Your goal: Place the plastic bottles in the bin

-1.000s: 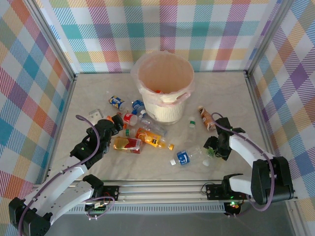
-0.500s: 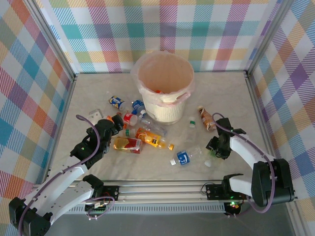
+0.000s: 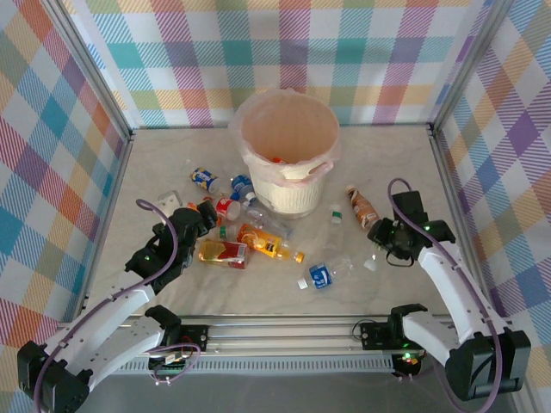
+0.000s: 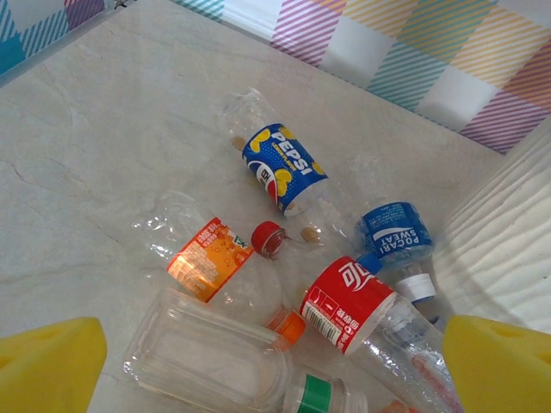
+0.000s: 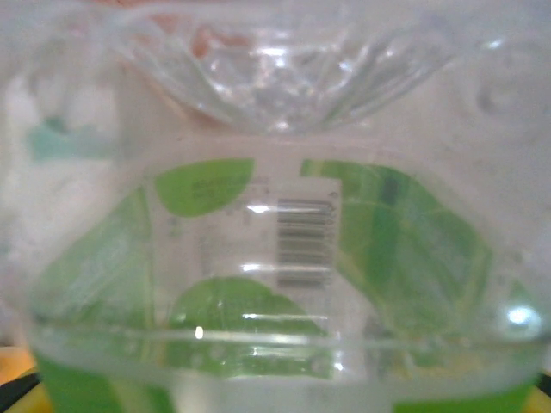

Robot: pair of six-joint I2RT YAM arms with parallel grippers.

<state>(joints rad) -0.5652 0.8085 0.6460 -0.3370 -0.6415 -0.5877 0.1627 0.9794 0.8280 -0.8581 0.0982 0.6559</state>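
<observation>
Several plastic bottles lie in front of the cream bin (image 3: pixel 320 165). A Pepsi bottle (image 4: pixel 284 168), a Pocari bottle (image 4: pixel 393 237), a red-labelled one (image 4: pixel 349 303), an orange-labelled one (image 4: pixel 209 256) and a clear squarish one (image 4: pixel 202 357) lie under my left gripper (image 4: pixel 275 370). That gripper (image 3: pixel 195 220) hangs open above them, touching none. My right gripper (image 3: pixel 384 237) is shut on a clear green-labelled bottle (image 5: pixel 284 258), lifted off the table at the right. The bottle's end (image 3: pixel 372 261) hangs below the jaws.
Two amber bottles (image 3: pixel 222 252) (image 3: pixel 269 243) and a blue-labelled bottle (image 3: pixel 323 275) lie mid-table. A green-capped bottle (image 3: pixel 337 213) and a brown one (image 3: pixel 362 206) lie right of the bin. A small white block (image 3: pixel 167 200) rests on the table.
My right gripper closed on the green-labelled bottle, then rose and moved back and right with it. The left arm barely moved.
</observation>
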